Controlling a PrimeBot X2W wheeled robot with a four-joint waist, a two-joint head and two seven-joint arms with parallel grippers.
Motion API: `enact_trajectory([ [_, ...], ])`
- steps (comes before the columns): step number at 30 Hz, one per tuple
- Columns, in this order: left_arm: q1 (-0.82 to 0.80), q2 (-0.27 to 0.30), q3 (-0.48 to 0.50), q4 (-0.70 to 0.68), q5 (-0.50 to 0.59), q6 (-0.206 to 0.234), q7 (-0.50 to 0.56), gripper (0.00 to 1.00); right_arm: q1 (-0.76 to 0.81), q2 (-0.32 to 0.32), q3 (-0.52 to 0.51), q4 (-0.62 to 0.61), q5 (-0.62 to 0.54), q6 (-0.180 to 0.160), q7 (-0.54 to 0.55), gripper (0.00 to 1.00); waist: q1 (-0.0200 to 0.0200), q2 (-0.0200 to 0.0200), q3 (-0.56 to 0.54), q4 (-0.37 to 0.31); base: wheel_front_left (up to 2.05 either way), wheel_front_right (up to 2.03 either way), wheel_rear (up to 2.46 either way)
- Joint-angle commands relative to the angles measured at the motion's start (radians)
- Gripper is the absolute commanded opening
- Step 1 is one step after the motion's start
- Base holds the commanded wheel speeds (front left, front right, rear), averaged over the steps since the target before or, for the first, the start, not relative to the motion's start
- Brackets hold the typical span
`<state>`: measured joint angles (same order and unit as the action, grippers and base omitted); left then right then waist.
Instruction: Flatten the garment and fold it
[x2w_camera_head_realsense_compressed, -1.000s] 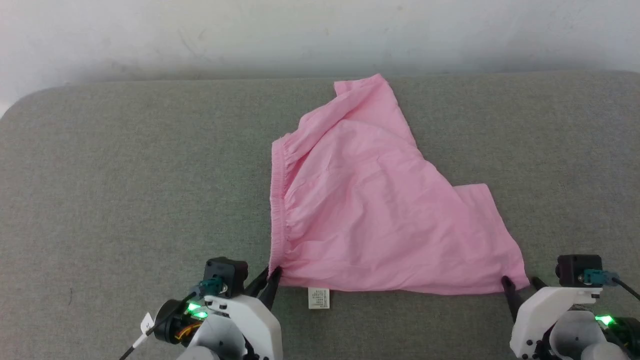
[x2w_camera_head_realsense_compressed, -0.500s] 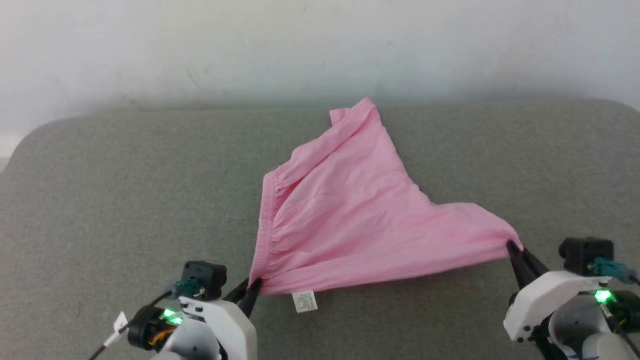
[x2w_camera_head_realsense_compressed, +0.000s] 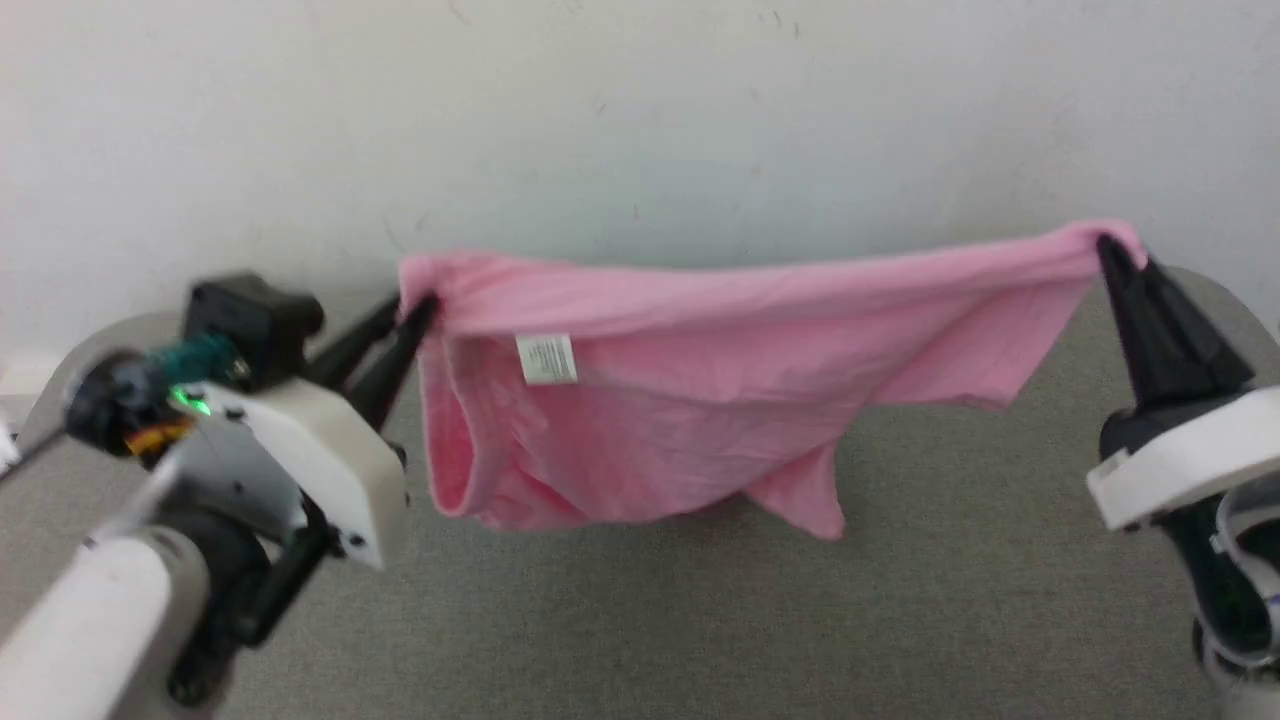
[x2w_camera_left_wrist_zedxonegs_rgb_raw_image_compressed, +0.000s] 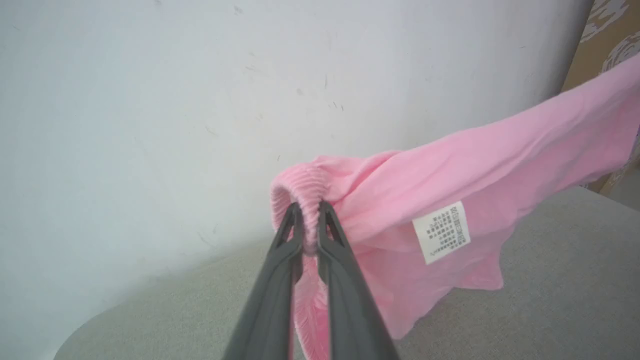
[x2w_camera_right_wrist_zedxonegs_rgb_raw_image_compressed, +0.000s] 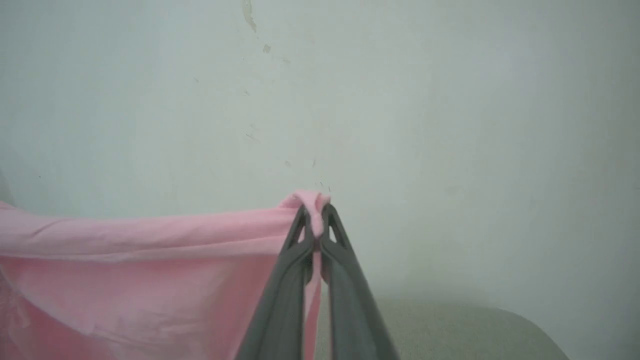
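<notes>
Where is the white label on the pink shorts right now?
In the head view, the label hangs just under the stretched top edge of the shorts, near the left gripper.

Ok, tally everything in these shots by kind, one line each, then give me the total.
Garments: 1, the pink shorts
Labels: 1, the white label on the shorts
Grippers: 2, the left gripper and the right gripper, each shut on the pink shorts
Surfaces: 1, the grey surface
Total: 5
</notes>
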<state>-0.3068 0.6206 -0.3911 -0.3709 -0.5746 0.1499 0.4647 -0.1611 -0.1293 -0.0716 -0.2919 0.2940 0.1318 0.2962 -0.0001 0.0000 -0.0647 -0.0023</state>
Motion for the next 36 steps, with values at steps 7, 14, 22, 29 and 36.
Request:
enact_trajectory([
  [7,-0.225,0.029,0.069,-0.06,-0.03,-0.026,0.069,0.0,-0.205,-0.078,0.01,-0.071,-0.019,-0.001,0.076,0.0,0.0001,0.0,0.012,-0.008,0.0,0.0,0.0],
  [14,-0.369,0.016,0.078,0.0,-0.066,-0.058,0.105,0.0,-0.399,-0.134,0.021,-0.014,0.0,-0.001,0.13,0.0,0.0001,0.0,0.087,-0.019,0.0,0.0,0.0],
  [22,-0.557,-0.031,0.052,0.192,-0.07,-0.117,0.096,0.0,-0.7,-0.234,0.094,0.227,-0.002,-0.001,0.075,0.0,0.0001,0.0,0.283,-0.052,0.0,0.0,0.0],
  [29,-0.806,-0.095,0.043,0.469,-0.025,-0.174,0.001,0.0,-1.007,-0.218,0.206,0.512,-0.049,-0.001,-0.049,0.0,0.0001,0.0,0.467,-0.103,0.0,0.0,0.0],
  [36,-1.041,-0.162,0.038,0.713,0.05,-0.202,-0.179,0.0,-1.225,-0.159,0.227,0.768,-0.136,-0.001,-0.224,0.0,0.0001,0.0,0.572,-0.13,0.0,0.0,0.0],
])
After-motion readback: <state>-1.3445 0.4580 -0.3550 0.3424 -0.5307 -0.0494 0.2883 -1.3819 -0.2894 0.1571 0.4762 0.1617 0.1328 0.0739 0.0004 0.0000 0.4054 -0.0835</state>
